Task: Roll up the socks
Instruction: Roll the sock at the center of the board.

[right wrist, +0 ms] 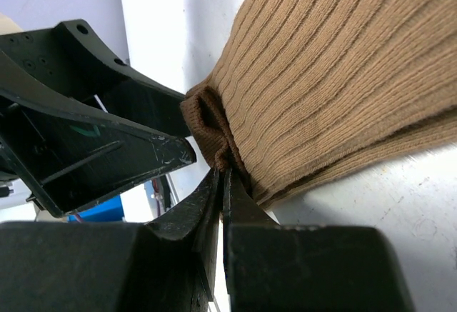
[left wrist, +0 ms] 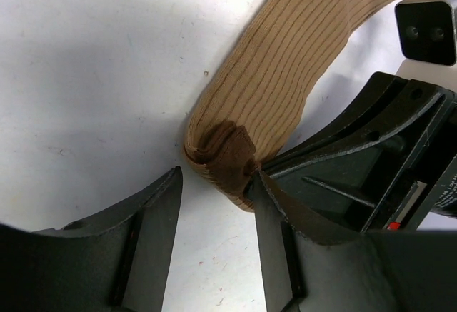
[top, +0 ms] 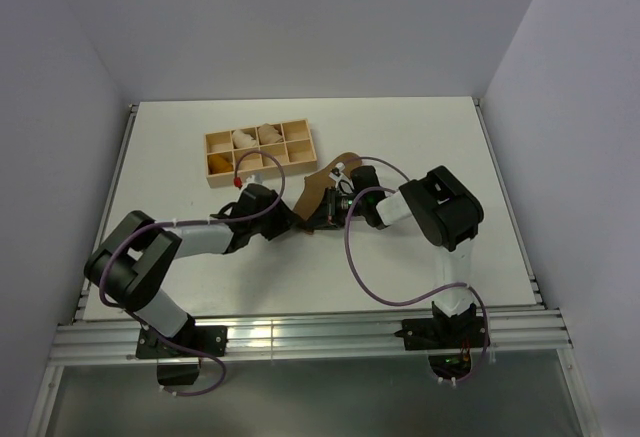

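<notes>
The olive-brown ribbed sock [top: 320,185] lies flat mid-table, its near end folded over into a small roll with the darker brown cuff [left wrist: 227,151] on top. My right gripper [right wrist: 226,171] is shut on that cuff [right wrist: 208,128] at the table surface. My left gripper [left wrist: 218,178] is open just in front of the roll, and its right fingertip [left wrist: 263,187] touches the cuff's edge. In the top view both grippers, left [top: 292,223] and right [top: 324,213], meet at the sock's near end. I see no separate mustard-orange sock with a striped cuff.
A wooden compartment box [top: 260,152] with pale rolled bundles stands at the back left of the white table [top: 420,147]. The right arm's cable [top: 352,247] loops over the table in front of the sock. Grey walls enclose the table.
</notes>
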{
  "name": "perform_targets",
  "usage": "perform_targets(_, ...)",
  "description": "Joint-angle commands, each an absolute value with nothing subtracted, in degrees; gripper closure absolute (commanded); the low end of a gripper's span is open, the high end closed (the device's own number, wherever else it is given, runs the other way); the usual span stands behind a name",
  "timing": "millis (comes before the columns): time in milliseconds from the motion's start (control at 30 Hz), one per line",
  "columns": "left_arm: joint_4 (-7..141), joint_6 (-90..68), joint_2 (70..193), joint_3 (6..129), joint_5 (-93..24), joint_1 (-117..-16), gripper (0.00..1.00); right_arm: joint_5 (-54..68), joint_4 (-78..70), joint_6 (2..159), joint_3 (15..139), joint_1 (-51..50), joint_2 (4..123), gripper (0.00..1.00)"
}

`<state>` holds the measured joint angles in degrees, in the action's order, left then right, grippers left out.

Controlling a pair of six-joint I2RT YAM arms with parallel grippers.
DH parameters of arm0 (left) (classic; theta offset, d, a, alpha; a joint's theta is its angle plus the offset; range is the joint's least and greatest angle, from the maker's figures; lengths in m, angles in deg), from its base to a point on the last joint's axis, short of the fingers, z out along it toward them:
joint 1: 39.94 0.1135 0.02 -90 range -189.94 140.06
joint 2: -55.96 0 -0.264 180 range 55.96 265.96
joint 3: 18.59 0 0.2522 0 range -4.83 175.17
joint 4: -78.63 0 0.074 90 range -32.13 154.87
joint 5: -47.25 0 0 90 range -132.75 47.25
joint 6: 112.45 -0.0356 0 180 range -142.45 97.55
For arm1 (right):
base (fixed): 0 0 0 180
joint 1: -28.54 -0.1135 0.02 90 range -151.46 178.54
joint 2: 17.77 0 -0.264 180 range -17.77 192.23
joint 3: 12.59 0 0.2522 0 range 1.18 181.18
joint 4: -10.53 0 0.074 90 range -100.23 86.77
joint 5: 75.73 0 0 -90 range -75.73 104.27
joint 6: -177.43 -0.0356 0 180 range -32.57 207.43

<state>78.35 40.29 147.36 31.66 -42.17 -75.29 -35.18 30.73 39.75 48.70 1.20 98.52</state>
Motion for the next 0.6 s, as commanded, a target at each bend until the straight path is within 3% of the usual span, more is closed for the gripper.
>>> perform_targets(0, 75.1, 42.5, 148.9, 31.0, -44.3, -76.0, 0.49, -34.0, 31.4, 38.4, 47.6, 1.6, 100.7, 0.97)
perform_targets(567, 81.9, 52.2, 148.7, 25.0, -49.2, -75.2, 0.53, -34.3, 34.0, 37.2, 46.4, 1.6, 101.0, 0.97)
